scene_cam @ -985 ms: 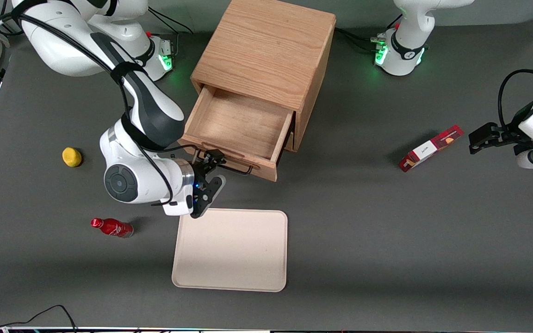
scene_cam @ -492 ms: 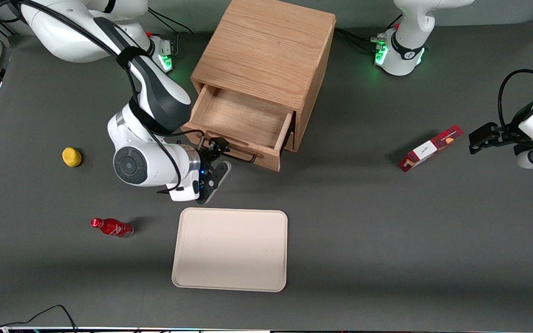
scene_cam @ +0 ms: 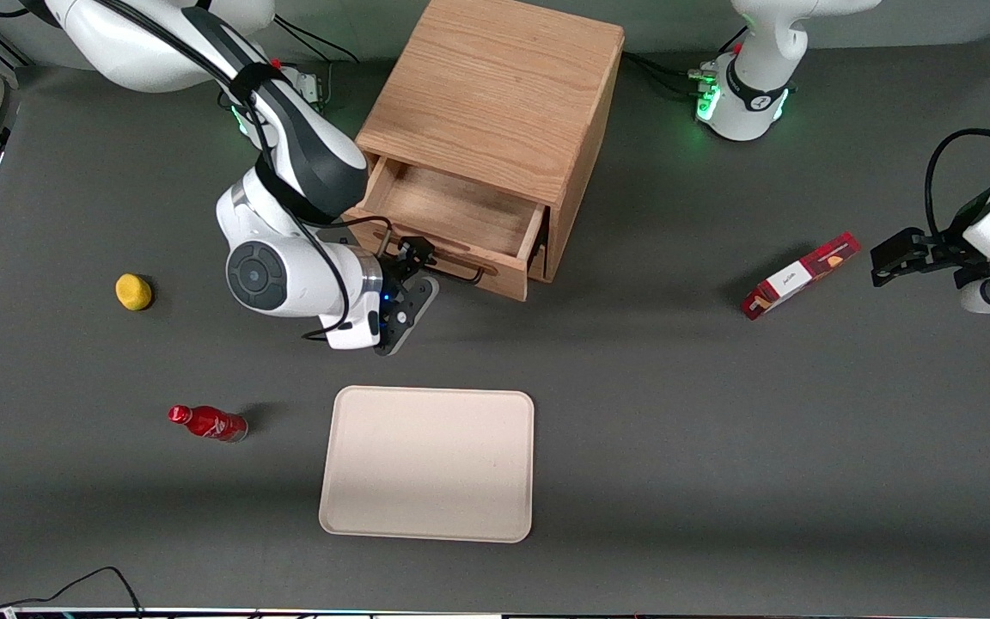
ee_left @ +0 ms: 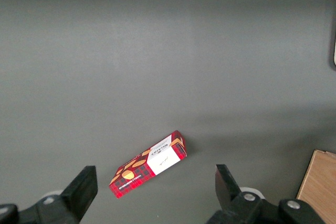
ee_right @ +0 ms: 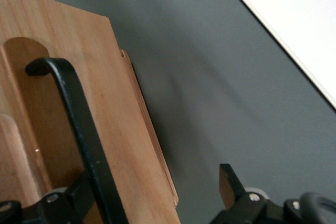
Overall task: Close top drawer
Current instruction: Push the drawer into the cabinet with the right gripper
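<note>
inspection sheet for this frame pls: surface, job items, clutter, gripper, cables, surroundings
Surface: dark grey table, no spills seen.
Job's things: top drawer partly open, nothing seen inside; black bar handle on its front.
Clutter: beige tray nearer the front camera than the cabinet; yellow ball; red bottle lying down; red box toward the parked arm's end.
Grippers: gripper open, at the handle.
Cables: black cable at the table edge nearest the front camera.
Surroundings: other robot arms at the back and right, objects off the table's left edge.
</note>
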`<control>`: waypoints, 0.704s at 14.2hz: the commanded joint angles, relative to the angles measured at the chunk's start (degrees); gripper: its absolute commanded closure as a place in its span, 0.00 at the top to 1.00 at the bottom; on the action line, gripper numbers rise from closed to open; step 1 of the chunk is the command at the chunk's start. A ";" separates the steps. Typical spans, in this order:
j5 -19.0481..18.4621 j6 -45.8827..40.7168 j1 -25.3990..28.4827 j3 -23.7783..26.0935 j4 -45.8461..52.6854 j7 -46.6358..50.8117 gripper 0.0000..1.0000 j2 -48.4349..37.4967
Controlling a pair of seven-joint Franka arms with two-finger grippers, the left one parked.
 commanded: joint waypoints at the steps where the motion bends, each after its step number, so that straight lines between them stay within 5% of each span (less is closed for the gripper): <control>1: 2.55 1.48 -0.67 1.38 -5.14 0.98 1.00 -4.19; 10: 5.28 1.65 -0.67 3.05 -9.44 2.03 1.00 -8.41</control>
